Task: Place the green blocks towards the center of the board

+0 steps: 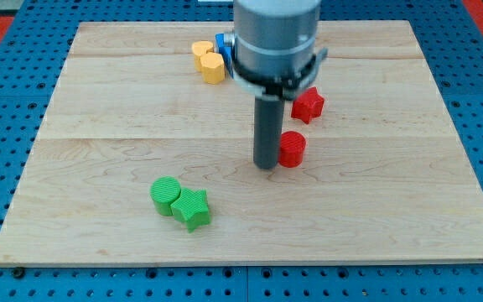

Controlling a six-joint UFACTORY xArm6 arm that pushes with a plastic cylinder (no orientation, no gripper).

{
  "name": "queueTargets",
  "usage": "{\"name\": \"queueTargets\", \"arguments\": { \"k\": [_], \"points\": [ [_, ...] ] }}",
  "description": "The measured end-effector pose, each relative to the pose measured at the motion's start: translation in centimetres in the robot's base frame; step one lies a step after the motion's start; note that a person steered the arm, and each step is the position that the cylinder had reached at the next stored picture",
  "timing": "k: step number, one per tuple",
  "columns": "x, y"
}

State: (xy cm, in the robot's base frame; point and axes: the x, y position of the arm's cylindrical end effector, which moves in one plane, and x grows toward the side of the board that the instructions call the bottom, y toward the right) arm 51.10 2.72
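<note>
A green round block and a green star block touch each other at the view's lower left of the wooden board. My tip rests on the board near its middle, up and to the right of the green pair and well apart from them. It stands right beside a red round block on its right.
A red star block lies above the red round one. Two yellow blocks sit near the view's top, with a blue block partly hidden behind the arm. A blue pegboard surrounds the board.
</note>
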Motion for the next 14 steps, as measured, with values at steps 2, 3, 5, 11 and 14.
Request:
{"name": "queueTargets", "arguments": {
  "k": [2,3,5,11,14],
  "points": [
    [7.0,-7.3],
    [8.6,-8.7],
    [2.9,-17.4],
    [-0.6,-8.6],
    [-2.0,-5.1]
  ]
}}
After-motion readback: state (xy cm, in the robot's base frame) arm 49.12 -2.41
